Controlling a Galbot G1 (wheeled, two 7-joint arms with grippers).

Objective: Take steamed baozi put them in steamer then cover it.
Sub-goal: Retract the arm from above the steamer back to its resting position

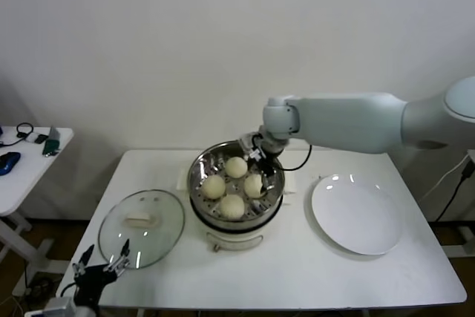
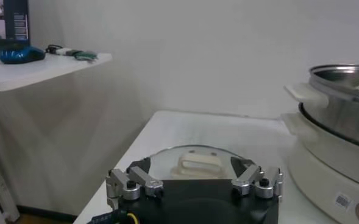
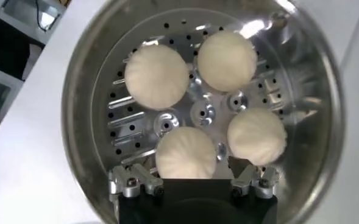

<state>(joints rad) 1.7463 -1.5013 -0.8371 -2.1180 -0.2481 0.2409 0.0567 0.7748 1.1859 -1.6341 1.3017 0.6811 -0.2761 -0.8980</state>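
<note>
Right gripper [image 1: 261,171] is hanging wide open over the steamer [image 1: 199,176] holding four baozi [image 1: 232,205]; left gripper [image 1: 102,265], also wide, is idling beside the cover [image 1: 141,228].

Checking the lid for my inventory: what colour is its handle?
White, on the clear glass lid; the handle shows best in the left wrist view.

Four cream-white baozi [image 3: 186,153], faintly pleated, directly under the right gripper [image 3: 193,181]. Steamer [image 1: 199,176]: shiny steel wall, tray dotted with dark perforations, white base. Cover [image 1: 141,227] just ahead of the left gripper [image 2: 194,184]: clear glass, metal rim, white handle. Plate [image 1: 357,214] plain white. Table [image 1: 297,272] white.
</note>
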